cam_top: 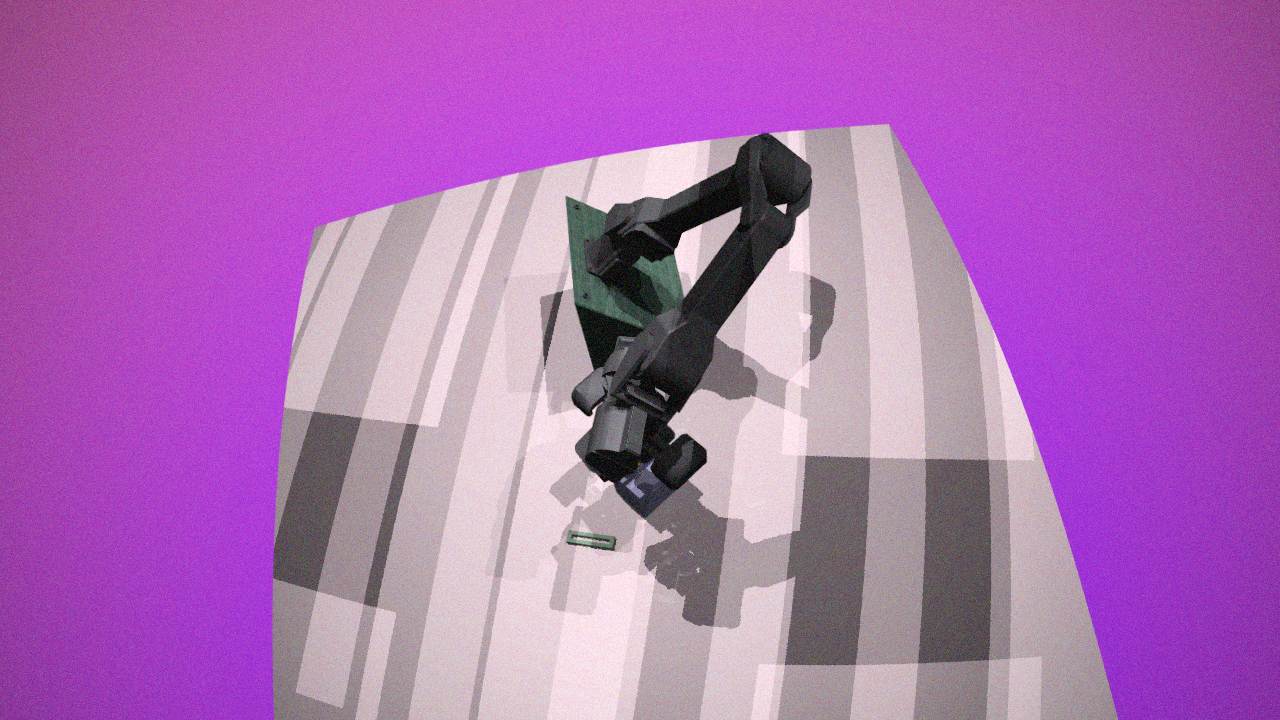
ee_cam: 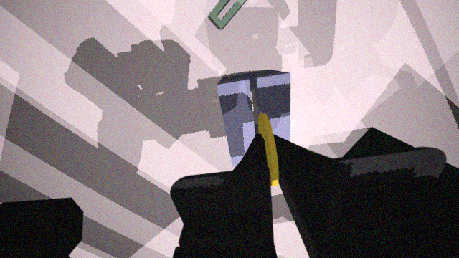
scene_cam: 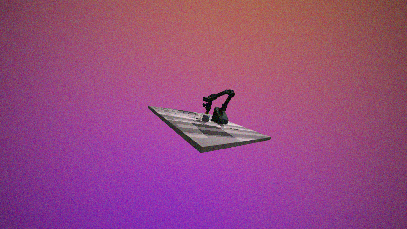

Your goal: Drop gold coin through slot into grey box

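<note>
My gripper (scene_cam: 207, 111) (ee_cam: 262, 138) is shut on the thin gold coin (scene_cam: 207, 114) (ee_cam: 273, 161), which stands on edge between the fingertips. In the exterior view the coin is just above the box (cam_top: 645, 498) (scene_cam: 205, 118) (ee_cam: 277, 100); whether they touch is too small to tell. The box looks blue-grey, and the narrow slot (ee_cam: 254, 111) in its lid shows in the wrist view. The coin's far end overlaps the slot's near part there, roughly in line with it. The fingers hide the lid's near part. The green holder (cam_top: 612, 542) (ee_cam: 220, 25) is empty. In the top view the arm hides coin and fingertips.
The arm's green wedge-shaped base (cam_top: 583, 225) (scene_cam: 218, 117) stands behind the box. The table (cam_top: 402, 501) (scene_cam: 211, 143) has grey and white stripes, with arm shadows around the box. The holder lies beyond the box in the wrist view.
</note>
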Tool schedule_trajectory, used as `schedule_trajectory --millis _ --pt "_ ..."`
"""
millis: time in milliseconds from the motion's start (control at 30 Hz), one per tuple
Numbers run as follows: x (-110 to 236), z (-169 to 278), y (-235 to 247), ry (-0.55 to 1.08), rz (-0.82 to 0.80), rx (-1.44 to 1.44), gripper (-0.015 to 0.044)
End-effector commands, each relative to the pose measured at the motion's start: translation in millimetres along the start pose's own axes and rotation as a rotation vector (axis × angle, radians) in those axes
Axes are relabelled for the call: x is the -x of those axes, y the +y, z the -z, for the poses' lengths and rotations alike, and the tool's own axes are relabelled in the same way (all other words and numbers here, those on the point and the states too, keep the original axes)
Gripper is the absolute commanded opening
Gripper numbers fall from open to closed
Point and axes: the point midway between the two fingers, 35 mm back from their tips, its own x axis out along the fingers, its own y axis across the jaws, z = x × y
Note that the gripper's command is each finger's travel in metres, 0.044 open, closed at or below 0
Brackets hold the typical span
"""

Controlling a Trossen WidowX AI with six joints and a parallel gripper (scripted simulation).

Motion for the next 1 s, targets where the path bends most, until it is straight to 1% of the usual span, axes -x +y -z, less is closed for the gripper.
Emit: schedule_trajectory --millis 0,867,967 --pt "-3 1 0 0.003 -0.001 -0.005 0.0" --pt "-15 1 0 0.004 -0.001 -0.003 0.0" --pt "-12 0 0 0.001 0.0 0.0 0.0079"
